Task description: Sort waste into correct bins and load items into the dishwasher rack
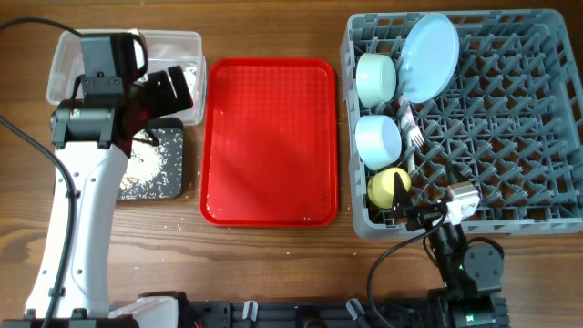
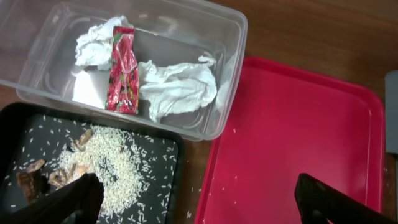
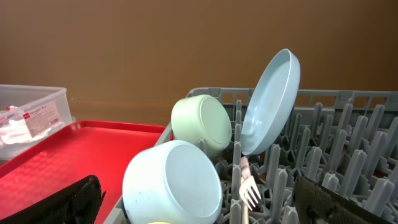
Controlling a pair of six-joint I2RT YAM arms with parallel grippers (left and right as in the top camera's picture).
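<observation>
Here, on the wooden counter, the grey dishwasher rack fills the right side, with the flat red tray lying bare just to its left. At far left sits the clear plastic tub, and the black tray lies against its near side. The left claw hangs over these two bins, fingers spread wide and gripping nothing. The right claw is at the rack's near left edge, also spread and empty. Along the rack's left side, the light blue plate stands on edge at the far end. The pale green bowl, the light blue bowl and the yellow cup follow it toward the near edge. A white fork is stuck between pegs beside the bowls. Crumpled napkins and the red wrapper lie in the tub. Rice with brown bits covers the black tray.
</observation>
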